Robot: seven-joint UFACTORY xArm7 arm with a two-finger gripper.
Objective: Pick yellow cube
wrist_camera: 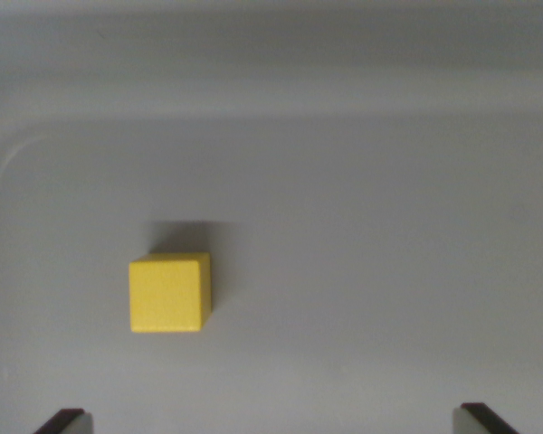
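1. Wrist view looks straight down on a pale grey table (362, 271), with a faint raised edge curving round at the top left. The yellow cube (168, 293) sits alone on it, left of centre in the wrist view and a little below the middle, its shadow falling just behind it.

2. Risk, as I judge it: the cube lies off the pincer's centreline, much nearer the fingertip on the wrist view's left. A straight descent from here could land that finger on the cube's top or clip its edge and shove it aside. The arm likely needs to shift toward the wrist view's left first.

3. A second risk: the cube's faces look smooth, so a grasp catching only a corner could let it twist or slip out.

4. The pincer (271, 420) shows only two dark fingertips (63, 421) at the bottom corners, spread wide apart. It is fully parted, holds nothing, and touches neither cube nor table as far as can be seen.
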